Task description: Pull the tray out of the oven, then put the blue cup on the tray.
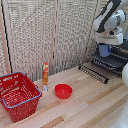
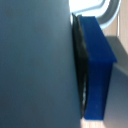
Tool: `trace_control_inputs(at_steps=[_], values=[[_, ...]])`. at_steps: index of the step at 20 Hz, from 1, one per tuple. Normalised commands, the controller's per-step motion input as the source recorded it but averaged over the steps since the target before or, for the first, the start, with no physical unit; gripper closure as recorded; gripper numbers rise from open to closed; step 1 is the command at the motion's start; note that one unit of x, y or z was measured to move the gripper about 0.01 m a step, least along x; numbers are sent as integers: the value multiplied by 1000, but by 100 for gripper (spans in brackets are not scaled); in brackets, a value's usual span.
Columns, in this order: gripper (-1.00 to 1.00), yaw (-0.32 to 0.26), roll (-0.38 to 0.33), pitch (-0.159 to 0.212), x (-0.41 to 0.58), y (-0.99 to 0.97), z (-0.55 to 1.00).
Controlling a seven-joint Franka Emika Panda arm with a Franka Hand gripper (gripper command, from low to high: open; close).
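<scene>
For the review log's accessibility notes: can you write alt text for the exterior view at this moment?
A white robot arm's gripper holds the blue cup just above the dark barred tray pulled out of the oven, at the exterior view's right. On the wooden table sit a red mesh basket, a red bowl and an orange box.

Wooden table (image 1: 95, 102) — matt; red basket (image 1: 19, 95) — plastic mesh.
</scene>
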Motion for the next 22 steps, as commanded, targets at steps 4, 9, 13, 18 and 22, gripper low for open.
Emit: trace_control_inputs(at_steps=[4, 9, 13, 18, 22], values=[[-100, 31, -21, 82, 123, -54, 10], [100, 81, -8, 66, 142, -45, 0], [-100, 131, -1, 108, 265, -221, 6], [-100, -9, -6, 17, 154, -38, 421], [-100, -100, 0, 2, 135, 0, 899]])
